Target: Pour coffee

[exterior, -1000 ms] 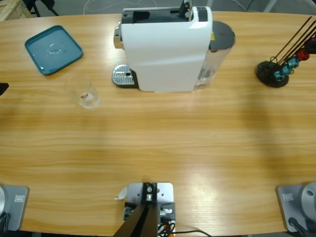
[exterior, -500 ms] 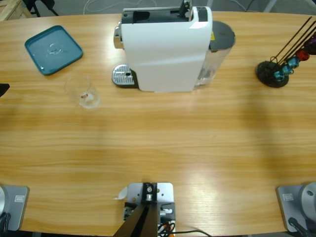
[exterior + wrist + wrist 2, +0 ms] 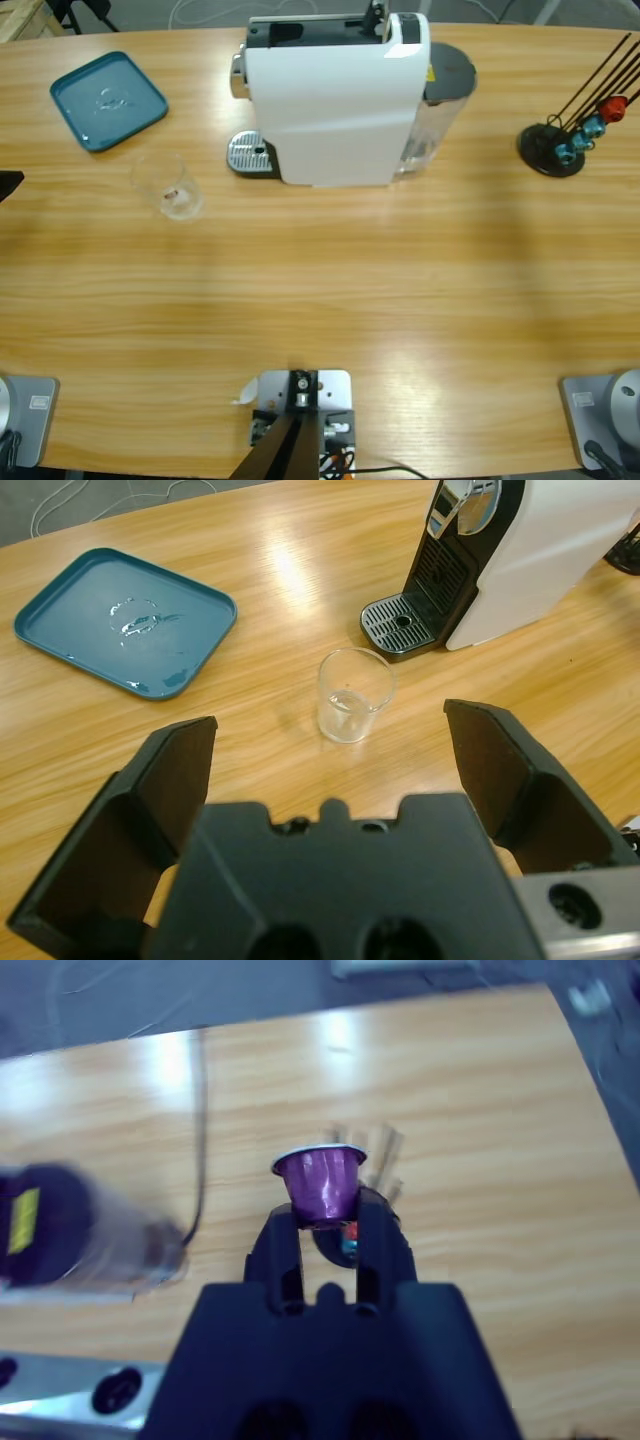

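Observation:
An empty-looking clear glass (image 3: 172, 185) stands on the table, left of the white coffee machine (image 3: 330, 100). No coffee shows in any view. In the left wrist view the glass (image 3: 355, 695) stands ahead of my left gripper (image 3: 330, 725), whose jaws are wide open and apart from it. Only a black tip of that gripper (image 3: 6, 183) shows at the high view's left edge. My right gripper (image 3: 325, 1225) is shut on a purple capsule (image 3: 322, 1182), held above the table; this gripper is outside the high view.
The machine's drip tray (image 3: 250, 155) faces the glass, and its water tank (image 3: 440, 100) is on the right side. A teal tray (image 3: 108, 100) lies at the back left. A black capsule stand (image 3: 555, 145) with several capsules stands at the far right.
The dark shape beside the capsule stand at the high view's right edge has left the picture. The glass and the machine have not moved.

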